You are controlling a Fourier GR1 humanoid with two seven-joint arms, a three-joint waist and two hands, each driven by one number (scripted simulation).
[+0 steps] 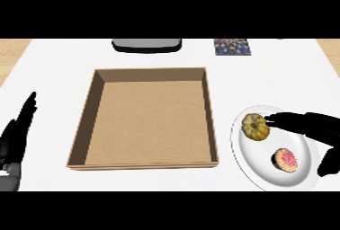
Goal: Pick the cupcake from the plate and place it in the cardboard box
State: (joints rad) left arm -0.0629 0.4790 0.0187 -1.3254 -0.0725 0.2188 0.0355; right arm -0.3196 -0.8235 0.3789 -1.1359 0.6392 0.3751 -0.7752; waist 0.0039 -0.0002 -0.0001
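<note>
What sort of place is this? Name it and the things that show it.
Probably a kitchen counter: a white plate holding a cupcake and a small yellow squash, an open cardboard box, and a grey appliance at the far edge.

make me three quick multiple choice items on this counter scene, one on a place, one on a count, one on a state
1. Where is the plate relative to the cardboard box?
A. to its right
B. to its left
C. inside it

2. How many food items lie on the plate?
A. one
B. two
C. four

3. What is inside the cardboard box?
A. a cupcake
B. a plate
C. nothing

Answers:
1 A, the plate lies past the box's right wall.
2 B, a yellowish squash and a pink-topped cupcake lie there.
3 C, only its bare brown floor shows; the right hand has fingers at the yellowish squash, the left hand rests at the left edge.
</note>
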